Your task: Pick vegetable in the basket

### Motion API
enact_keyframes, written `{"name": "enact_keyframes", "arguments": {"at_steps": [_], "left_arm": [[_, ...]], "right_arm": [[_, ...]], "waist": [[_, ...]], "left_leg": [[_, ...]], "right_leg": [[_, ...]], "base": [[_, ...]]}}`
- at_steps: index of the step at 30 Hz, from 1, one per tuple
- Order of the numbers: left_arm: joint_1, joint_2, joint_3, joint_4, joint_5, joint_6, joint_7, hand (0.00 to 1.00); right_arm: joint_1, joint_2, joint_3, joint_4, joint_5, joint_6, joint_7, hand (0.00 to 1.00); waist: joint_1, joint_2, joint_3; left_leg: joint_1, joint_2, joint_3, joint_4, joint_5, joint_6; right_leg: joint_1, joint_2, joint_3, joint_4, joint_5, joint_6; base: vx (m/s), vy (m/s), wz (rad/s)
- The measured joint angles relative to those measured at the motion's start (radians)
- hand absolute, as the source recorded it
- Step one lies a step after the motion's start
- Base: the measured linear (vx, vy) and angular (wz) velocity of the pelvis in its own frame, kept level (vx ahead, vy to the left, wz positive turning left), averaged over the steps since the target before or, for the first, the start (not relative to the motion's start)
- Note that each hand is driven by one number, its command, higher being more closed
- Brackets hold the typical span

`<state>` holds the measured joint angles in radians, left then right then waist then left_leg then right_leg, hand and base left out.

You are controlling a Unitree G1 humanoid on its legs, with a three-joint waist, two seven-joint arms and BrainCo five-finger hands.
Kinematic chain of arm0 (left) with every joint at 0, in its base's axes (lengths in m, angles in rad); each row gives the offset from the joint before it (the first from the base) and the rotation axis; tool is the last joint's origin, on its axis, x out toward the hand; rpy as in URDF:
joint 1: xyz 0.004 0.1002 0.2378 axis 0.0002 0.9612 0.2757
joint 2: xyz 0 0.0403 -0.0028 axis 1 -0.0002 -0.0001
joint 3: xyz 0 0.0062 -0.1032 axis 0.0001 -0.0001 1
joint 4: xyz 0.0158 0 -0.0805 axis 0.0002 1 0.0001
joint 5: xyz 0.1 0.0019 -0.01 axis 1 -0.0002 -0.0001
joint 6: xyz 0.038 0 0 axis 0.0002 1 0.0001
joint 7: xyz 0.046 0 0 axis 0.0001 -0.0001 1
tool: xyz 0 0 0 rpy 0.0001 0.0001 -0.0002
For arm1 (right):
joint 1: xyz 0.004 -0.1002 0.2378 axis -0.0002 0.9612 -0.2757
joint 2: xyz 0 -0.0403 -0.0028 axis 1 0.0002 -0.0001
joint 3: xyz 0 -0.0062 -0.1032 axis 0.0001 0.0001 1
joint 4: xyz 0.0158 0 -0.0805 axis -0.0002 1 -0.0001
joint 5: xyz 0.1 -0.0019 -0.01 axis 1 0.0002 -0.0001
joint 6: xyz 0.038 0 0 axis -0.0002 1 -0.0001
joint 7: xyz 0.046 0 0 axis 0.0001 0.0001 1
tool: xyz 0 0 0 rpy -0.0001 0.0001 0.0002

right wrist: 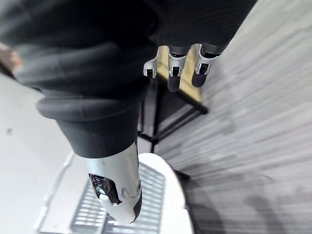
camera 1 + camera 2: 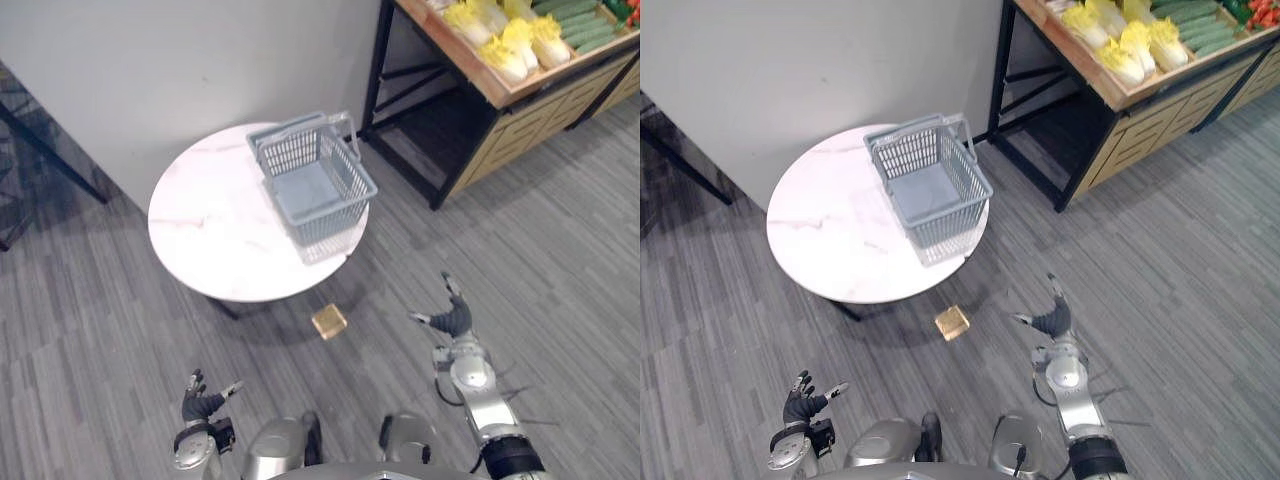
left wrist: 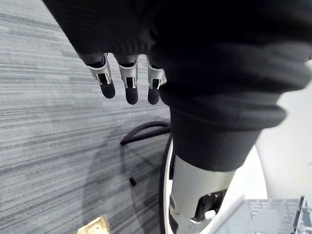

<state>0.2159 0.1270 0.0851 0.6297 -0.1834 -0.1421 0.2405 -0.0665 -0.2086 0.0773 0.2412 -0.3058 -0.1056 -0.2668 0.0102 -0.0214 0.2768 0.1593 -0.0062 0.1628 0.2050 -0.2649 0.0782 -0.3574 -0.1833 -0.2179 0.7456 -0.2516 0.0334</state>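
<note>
A grey plastic basket [image 2: 315, 178] stands empty on the right part of a round white table [image 2: 215, 235]. Pale yellow cabbages [image 2: 510, 40] and green cucumbers [image 2: 580, 22] lie on a wooden shelf [image 2: 520, 90] at the far right. My left hand [image 2: 203, 403] hangs low at the near left, fingers [image 3: 126, 83] straight and holding nothing. My right hand [image 2: 452, 318] is out over the floor to the right of the table, its fingers [image 1: 174, 68] spread and empty. Both hands are well short of the basket [image 1: 97, 209] and the shelf.
A small tan block [image 2: 329, 321] lies on the grey plank floor just in front of the table. A black metal frame [image 2: 400, 110] carries the shelf. A grey wall [image 2: 180, 60] runs behind the table. Open floor lies between my right hand and the shelf.
</note>
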Motion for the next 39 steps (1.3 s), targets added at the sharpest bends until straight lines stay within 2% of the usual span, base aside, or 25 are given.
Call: {"name": "enact_keyframes", "arguments": {"at_steps": [1,2,3,4,5,6,7,8,9,10,11,13,16,17,18,19,20,21,24,30,34,39], "left_arm": [[-0.009,0.003,-0.011,0.014,0.001,0.000,0.000,0.00],[-0.018,0.006,-0.021,0.031,0.004,0.000,-0.001,0.00],[-0.009,0.020,-0.041,0.046,0.025,0.000,0.001,0.00],[-0.004,0.023,-0.049,0.054,0.030,0.000,0.001,0.00],[-0.005,0.006,-0.056,0.080,0.041,0.003,0.000,0.00],[0.013,-0.008,-0.057,0.090,0.052,0.002,-0.002,0.00],[0.013,-0.013,-0.056,0.092,0.062,0.002,-0.002,0.00],[0.013,-0.016,-0.055,0.094,0.066,0.002,-0.002,0.00],[0.014,-0.022,-0.055,0.098,0.069,0.002,-0.006,0.00],[0.020,-0.023,-0.056,0.099,0.070,0.002,-0.013,0.00],[0.020,-0.024,-0.057,0.102,0.071,0.002,-0.019,0.00],[0.027,-0.027,-0.056,0.112,0.071,0.002,-0.024,0.00],[0.031,-0.026,-0.056,0.126,0.080,0.007,-0.025,0.00],[0.035,-0.030,-0.057,0.143,0.081,0.008,-0.027,0.00],[0.036,-0.035,-0.057,0.150,0.081,0.008,-0.028,0.00],[0.034,-0.036,-0.057,0.162,0.081,0.008,-0.030,0.00],[0.032,-0.031,-0.056,0.180,0.082,0.009,-0.036,0.00],[0.032,-0.027,-0.055,0.188,0.083,0.008,-0.042,0.00],[0.035,-0.024,-0.055,0.207,0.087,0.008,-0.042,0.00],[0.037,-0.019,-0.055,0.218,0.085,0.005,-0.036,0.00],[0.030,-0.019,-0.054,0.225,0.076,0.000,-0.020,0.00],[0.016,-0.018,-0.054,0.221,0.057,-0.023,-0.018,0.00]], "right_arm": [[-0.009,-0.015,0.001,-0.005,-0.010,-0.001,-0.002,0.00],[-0.019,-0.036,0.002,-0.017,-0.020,0.000,-0.005,0.00],[-0.021,-0.071,0.014,-0.054,-0.035,0.001,-0.017,0.00],[-0.021,-0.087,0.021,-0.068,-0.045,0.000,-0.018,0.00],[-0.035,-0.116,0.033,-0.070,-0.064,0.000,-0.018,0.00],[-0.066,-0.136,0.065,-0.084,-0.088,0.001,-0.018,0.00],[-0.087,-0.142,0.079,-0.096,-0.100,0.000,-0.019,0.00],[-0.102,-0.147,0.094,-0.097,-0.103,0.000,-0.019,0.00],[-0.128,-0.158,0.129,-0.097,-0.114,0.000,-0.019,0.00],[-0.149,-0.159,0.156,-0.101,-0.127,-0.003,-0.021,0.00],[-0.155,-0.161,0.163,-0.107,-0.130,-0.007,-0.023,0.00],[-0.203,-0.187,0.194,-0.110,-0.137,-0.033,-0.024,0.00],[-0.207,-0.214,0.209,-0.105,-0.139,-0.038,-0.023,0.00],[-0.202,-0.232,0.222,-0.100,-0.141,-0.038,-0.021,0.00],[-0.202,-0.243,0.226,-0.100,-0.142,-0.038,-0.020,0.00],[-0.202,-0.244,0.229,-0.094,-0.143,-0.038,-0.021,0.00],[-0.202,-0.237,0.239,-0.072,-0.152,-0.038,-0.019,0.00],[-0.204,-0.232,0.243,-0.053,-0.166,-0.038,-0.018,0.00],[-0.270,-0.231,0.293,0.036,-0.177,-0.038,-0.015,0.00],[-0.395,-0.228,0.366,0.230,-0.181,-0.020,-0.013,0.00],[-0.540,-0.232,0.367,0.339,-0.181,-0.001,-0.016,0.00],[-0.675,-0.239,0.368,0.453,-0.210,0.005,-0.036,0.00]], "waist": [[-0.002,0.003,0.002],[-0.003,0.000,0.000],[0.000,-0.027,-0.018],[-0.006,-0.028,-0.022],[-0.002,0.006,-0.031],[0.004,0.039,-0.049],[0.004,0.054,-0.046],[0.006,0.060,-0.042],[0.013,0.073,-0.036],[0.027,0.072,-0.036],[0.035,0.069,-0.037],[0.041,0.065,-0.041],[0.057,0.071,-0.044],[0.056,0.083,-0.044],[0.054,0.097,-0.046],[0.057,0.100,-0.044],[0.059,0.074,-0.045],[0.061,0.063,-0.047],[0.064,0.066,-0.046],[0.087,0.068,-0.040],[0.087,0.080,0.013],[0.091,0.100,0.061]], "left_leg": [[0.019,0.007,-0.014,-0.002,-0.006,-0.009],[0.047,0.013,-0.034,-0.006,-0.016,-0.025],[0.086,0.000,-0.070,0.000,-0.057,-0.085],[0.099,0.007,-0.096,0.019,-0.078,-0.097],[0.100,0.047,-0.112,0.056,-0.090,-0.111],[0.035,0.095,-0.137,0.194,-0.071,-0.142],[-0.017,0.122,-0.143,0.319,-0.034,-0.169],[-0.053,0.140,-0.145,0.415,0.004,-0.179],[-0.114,0.179,-0.145,0.588,0.017,-0.199],[-0.149,0.206,-0.099,0.689,0.003,-0.176],[-0.162,0.213,-0.075,0.708,-0.004,-0.164],[-0.241,0.234,-0.011,0.636,-0.026,-0.127],[-0.298,0.232,0.005,0.426,-0.023,-0.127],[-0.290,0.228,-0.001,0.221,0.075,-0.148],[-0.287,0.227,-0.004,0.168,0.150,-0.151],[-0.277,0.227,-0.015,0.152,0.137,-0.171],[-0.257,0.196,-0.013,0.110,0.152,-0.163],[-0.238,0.172,-0.011,0.064,0.172,-0.151],[-0.215,0.116,-0.005,-0.046,0.227,-0.131],[-0.227,0.086,-0.009,-0.173,0.300,-0.122],[-0.280,0.074,-0.023,-0.205,0.334,-0.115],[-0.324,0.067,-0.047,-0.206,0.346,-0.111]], "right_leg": [[-0.013,0.017,0.005,-0.097,0.019,0.014],[-0.017,0.043,0.016,-0.244,0.079,0.022],[-0.015,0.068,0.069,-0.457,0.255,0.010],[-0.011,0.073,0.090,-0.431,0.350,-0.027],[-0.020,0.094,0.078,-0.365,0.319,-0.050],[-0.005,0.119,0.042,-0.349,0.261,-0.073],[0.023,0.134,0.022,-0.357,0.239,-0.087],[0.056,0.144,0.014,-0.376,0.231,-0.096],[0.145,0.169,-0.003,-0.437,0.225,-0.104],[0.238,0.181,-0.007,-0.500,0.225,-0.107],[0.277,0.181,-0.008,-0.528,0.225,-0.107],[0.370,0.181,-0.013,-0.612,0.225,-0.106],[0.391,0.179,-0.016,-0.646,0.225,-0.103],[0.399,0.187,-0.021,-0.647,0.214,-0.079],[0.404,0.196,-0.023,-0.646,0.207,-0.068],[0.409,0.198,-0.021,-0.645,0.203,-0.061],[0.411,0.172,-0.018,-0.646,0.199,-0.043],[0.411,0.147,-0.022,-0.646,0.195,-0.030],[0.389,0.109,-0.025,-0.648,0.196,-0.005],[0.326,0.094,-0.027,-0.662,0.216,0.004],[0.265,0.094,-0.036,-0.661,0.229,0.004],[0.233,0.089,-0.060,-0.661,0.232,0.006]], "base": [[0.44,-0.141,0.67],[0.60,-0.232,0.80],[0.62,-0.247,0.89],[0.63,-0.272,0.75],[0.61,-0.265,0.46],[0.70,-0.319,0.35],[0.68,-0.301,0.33],[0.53,-0.241,0.30],[0.50,-0.200,0.21],[0.48,-0.178,0.16],[0.43,-0.146,0.10],[0.34,-0.097,0.05],[0.24,0.036,0.00],[0.21,0.136,0.05],[0.16,0.151,0.07],[0.12,0.143,0.12],[0.13,0.147,0.20],[0.12,0.128,0.28],[0.05,0.092,0.18],[0.00,0.033,0.04],[-0.03,0.022,0.07],[-0.01,0.011,0.14]]}}
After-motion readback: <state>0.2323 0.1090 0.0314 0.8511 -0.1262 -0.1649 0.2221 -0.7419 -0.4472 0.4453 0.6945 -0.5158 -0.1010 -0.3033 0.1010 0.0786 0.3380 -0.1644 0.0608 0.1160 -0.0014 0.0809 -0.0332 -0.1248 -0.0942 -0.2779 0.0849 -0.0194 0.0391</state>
